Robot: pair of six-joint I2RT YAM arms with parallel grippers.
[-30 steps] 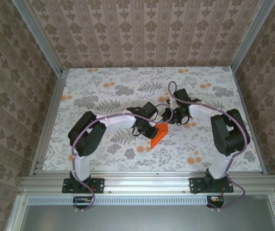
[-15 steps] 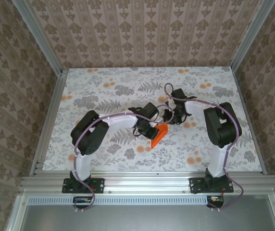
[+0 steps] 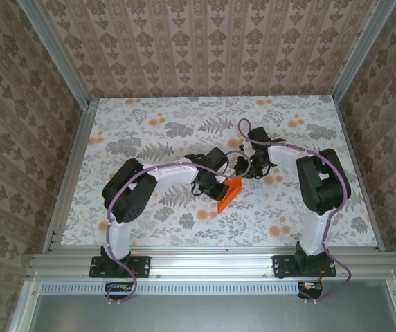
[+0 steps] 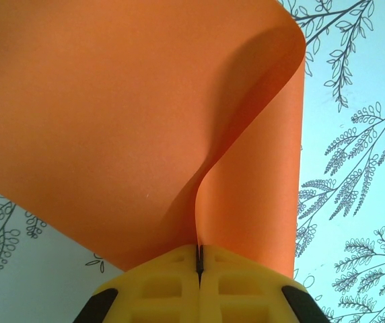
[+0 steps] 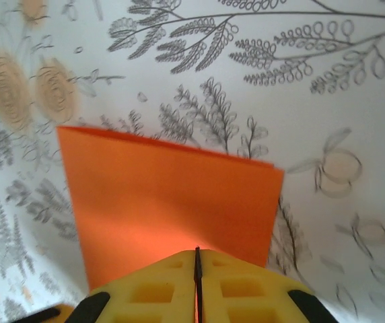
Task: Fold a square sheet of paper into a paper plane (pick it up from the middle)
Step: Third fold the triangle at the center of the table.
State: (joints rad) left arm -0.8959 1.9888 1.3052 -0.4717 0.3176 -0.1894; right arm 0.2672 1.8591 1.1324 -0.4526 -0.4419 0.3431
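Since a second ago, the right arm [image 3: 319, 183] has drawn its elbow inward. Only the left pincer [image 4: 199, 259] pinches the square sheet of paper [image 3: 227, 193], curled mid-surface on the floral surface [image 3: 149, 138] between patterned walls [image 3: 205, 48].

We see the square sheet of paper [image 3: 227, 194], plain bright orange, near the middle of the table [image 3: 149, 135], doubled over on itself. One layer bows up in a smooth curl without a sharp crease. Its near edge is pinched in the closed left gripper [image 4: 199, 259].
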